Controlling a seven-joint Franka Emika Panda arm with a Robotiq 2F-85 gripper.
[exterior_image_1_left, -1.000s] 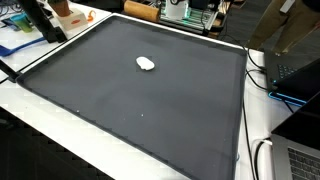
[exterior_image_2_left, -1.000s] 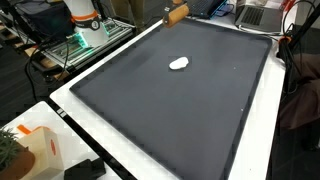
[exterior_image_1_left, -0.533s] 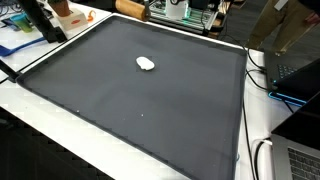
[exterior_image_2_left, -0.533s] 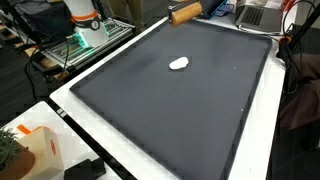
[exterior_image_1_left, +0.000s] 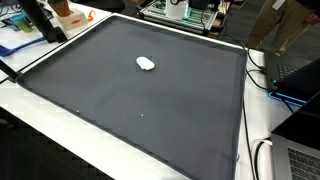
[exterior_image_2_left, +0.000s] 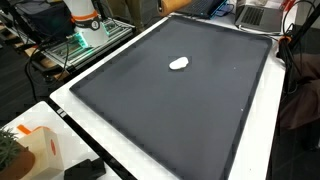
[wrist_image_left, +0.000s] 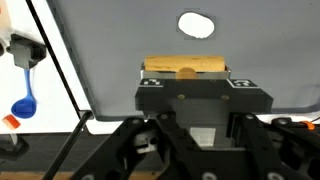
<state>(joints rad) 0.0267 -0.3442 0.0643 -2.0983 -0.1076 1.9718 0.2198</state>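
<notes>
Asker: What have you got hold of?

Me: A short wooden piece (wrist_image_left: 165, 66), tan, lying crosswise in my gripper (wrist_image_left: 188, 76). My jaws are closed on it from both sides, and in the wrist view it sits right at their tips.

Asker: Where is that over the table?

Me: In the wrist view the piece shows against the dark mat (wrist_image_left: 120, 35), close to the mat's edge. The piece just shows at the top edge of the second exterior view, but my gripper is outside the frames. I am high above the table.

Asker: Anything else on the mat?

Me: One small white lump (wrist_image_left: 196, 25), ahead of the piece and apart from it. In both exterior views it lies alone on the mat (exterior_image_1_left: 150, 115), toward the far side (exterior_image_1_left: 146, 64) (exterior_image_2_left: 179, 63). Off to the side of the wrist view, beyond the mat's edge, there is a blue scoop (wrist_image_left: 24, 103).

Asker: So which step are you in?

Me: I judge it to be the carrying step. The grasp is made and the piece is in my hold, not lying on the mat.

Asker: What does a next move call for?

Me: As I see it, a firm, even squeeze so the piece stays level. I would also need a path that clears the mat's edge and passes well wide of the white lump — unless that lump is the place to go. Any lowering should be slow, since I am high above the table.
</notes>
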